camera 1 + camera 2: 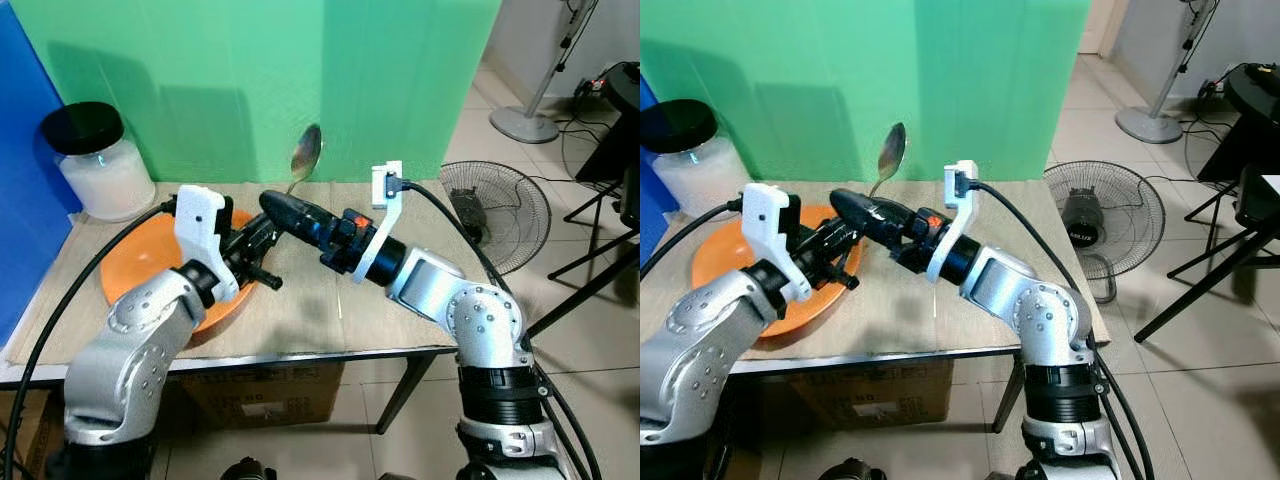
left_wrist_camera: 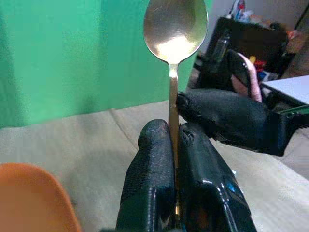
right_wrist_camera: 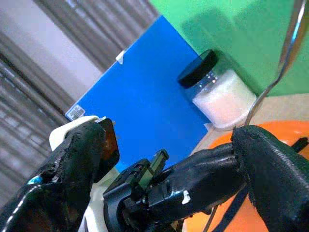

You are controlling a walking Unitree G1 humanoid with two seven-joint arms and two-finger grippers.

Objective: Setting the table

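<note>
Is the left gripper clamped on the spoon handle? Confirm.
Yes, the left gripper has both fingers pressed shut against the spoon handle.

A cloth-covered table [image 1: 400,320] bears an orange bowl [image 1: 135,265] and lidded jar [image 1: 98,163].

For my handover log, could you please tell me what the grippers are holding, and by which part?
The left gripper clamps the slim metal spoon by its handle, bowl pointing up. The right gripper is open, one finger touching the handle, holding nothing.
</note>
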